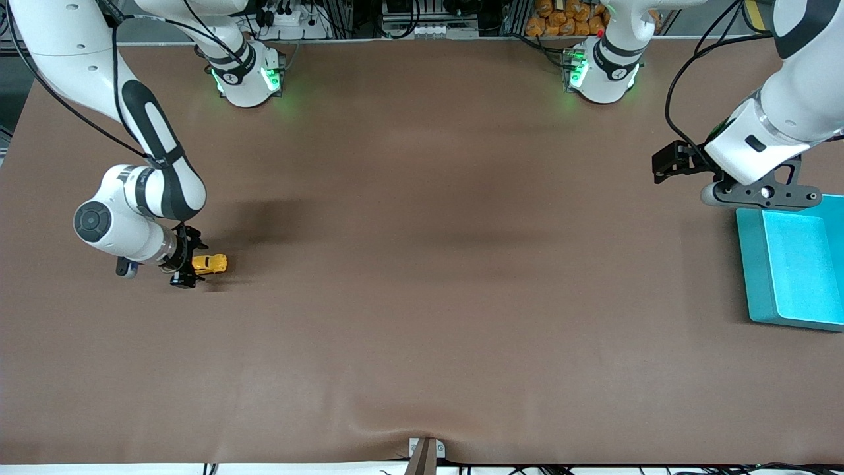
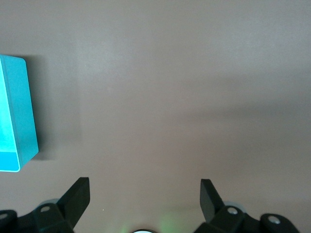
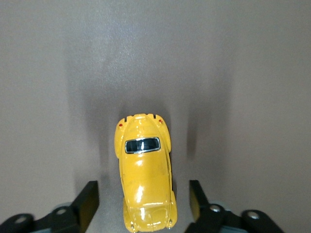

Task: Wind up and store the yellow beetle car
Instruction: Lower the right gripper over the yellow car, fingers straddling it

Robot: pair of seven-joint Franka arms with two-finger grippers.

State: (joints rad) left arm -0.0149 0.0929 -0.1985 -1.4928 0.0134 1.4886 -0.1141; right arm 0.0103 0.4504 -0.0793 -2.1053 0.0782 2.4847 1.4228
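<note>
The yellow beetle car [image 1: 210, 264] stands on its wheels on the brown table, toward the right arm's end. My right gripper [image 1: 187, 258] is down at the table with one end of the car between its fingers. In the right wrist view the car [image 3: 144, 174] lies lengthwise between the two black fingers [image 3: 89, 199], with a gap on each side, so the right gripper [image 3: 142, 191] is open and touches nothing. My left gripper [image 1: 666, 161] hangs open and empty over the table beside the teal tray; it [image 2: 145, 187] has only bare tabletop under it.
A teal tray [image 1: 748, 264] with nothing in it sits at the left arm's end of the table, its corner [image 2: 19, 116] showing in the left wrist view. The arm bases stand along the table's back edge. A small bracket [image 1: 425, 452] sits at the front edge.
</note>
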